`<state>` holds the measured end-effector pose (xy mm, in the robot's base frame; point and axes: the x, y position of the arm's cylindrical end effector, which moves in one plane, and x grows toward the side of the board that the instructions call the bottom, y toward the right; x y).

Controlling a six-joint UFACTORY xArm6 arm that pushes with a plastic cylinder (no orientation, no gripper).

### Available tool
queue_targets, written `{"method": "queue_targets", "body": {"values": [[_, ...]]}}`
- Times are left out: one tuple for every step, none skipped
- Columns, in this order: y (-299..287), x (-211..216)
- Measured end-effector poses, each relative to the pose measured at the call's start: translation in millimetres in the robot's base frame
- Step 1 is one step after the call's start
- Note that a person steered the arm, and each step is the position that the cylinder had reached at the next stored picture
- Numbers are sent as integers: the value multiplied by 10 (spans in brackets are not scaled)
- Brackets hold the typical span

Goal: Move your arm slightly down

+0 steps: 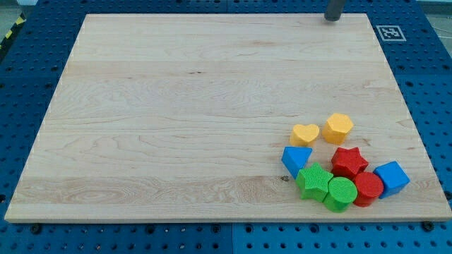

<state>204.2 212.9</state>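
My tip is at the view's top right, at the far edge of the wooden board, far above the blocks. The blocks sit in a cluster at the view's bottom right: a yellow heart, a yellow hexagon, a blue triangle, a red star, a green star-like block, a green cylinder, a red cylinder and a blue cube. The tip touches none of them.
A blue pegboard table surrounds the board. A black-and-white marker tag sits at the board's top right corner.
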Motion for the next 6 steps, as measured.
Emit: {"method": "queue_targets", "body": {"values": [[-121,0],[-205,0],[-205,3],[-189,385],[-189,605],[-186,698]]}}
